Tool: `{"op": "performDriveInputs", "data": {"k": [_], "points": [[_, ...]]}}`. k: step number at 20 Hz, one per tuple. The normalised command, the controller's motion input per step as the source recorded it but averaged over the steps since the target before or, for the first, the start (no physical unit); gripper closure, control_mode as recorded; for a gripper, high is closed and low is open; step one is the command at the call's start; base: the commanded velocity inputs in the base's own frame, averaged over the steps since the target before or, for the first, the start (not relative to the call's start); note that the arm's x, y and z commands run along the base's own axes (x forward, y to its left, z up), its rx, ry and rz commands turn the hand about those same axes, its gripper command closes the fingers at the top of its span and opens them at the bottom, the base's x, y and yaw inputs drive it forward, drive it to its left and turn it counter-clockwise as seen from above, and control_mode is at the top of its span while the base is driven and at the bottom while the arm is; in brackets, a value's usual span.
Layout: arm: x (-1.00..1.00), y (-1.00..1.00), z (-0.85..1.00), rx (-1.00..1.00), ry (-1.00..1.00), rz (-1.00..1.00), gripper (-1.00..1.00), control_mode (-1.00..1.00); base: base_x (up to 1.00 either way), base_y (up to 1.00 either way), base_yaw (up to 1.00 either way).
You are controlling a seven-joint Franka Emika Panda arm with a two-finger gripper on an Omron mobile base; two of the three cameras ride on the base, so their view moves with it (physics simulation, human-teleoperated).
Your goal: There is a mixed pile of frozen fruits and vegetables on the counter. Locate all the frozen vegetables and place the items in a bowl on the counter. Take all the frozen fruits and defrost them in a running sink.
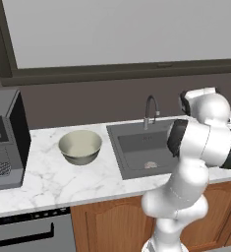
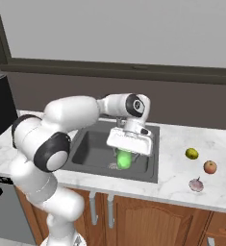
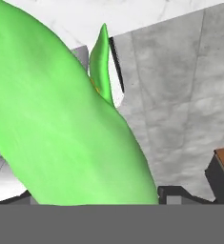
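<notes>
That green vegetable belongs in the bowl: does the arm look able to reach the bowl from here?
Probably yes: the gripper holds the green vegetable above the sink, and the bowl stands open beside the sink with only counter between.

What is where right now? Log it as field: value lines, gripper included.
gripper: closed on the green vegetable, above the sink
bowl: on the counter beside the sink, nothing seen inside
yellow-green fruit: on the counter, on the sink's other side
red fruit: on the counter, near the yellow-green fruit
pinkish-white vegetable: on the counter, in front of both fruits
coffee machine: on the counter, beyond the bowl
</notes>
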Motion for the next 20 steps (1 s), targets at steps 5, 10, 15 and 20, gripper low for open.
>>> {"op": "performDriveInputs", "data": {"k": [5, 10, 15, 20], "points": [[-0.69, 0.57, 0.40, 0.02, -0.22, -0.02, 1.00, -1.00, 0.00, 0.00, 0.00], [-0.40, 0.93, 0.43, -0.07, -0.26, 0.03, 1.00, -1.00, 0.00, 0.00, 0.00], [-0.01, 1.00, 0.34, -0.21, -0.21, 0.01, 1.00, -1.00, 0.00, 0.00, 0.00], [0.01, 0.94, 0.18, -0.16, -0.22, -0.01, 1.00, -1.00, 0.00, 0.00, 0.00]]}}
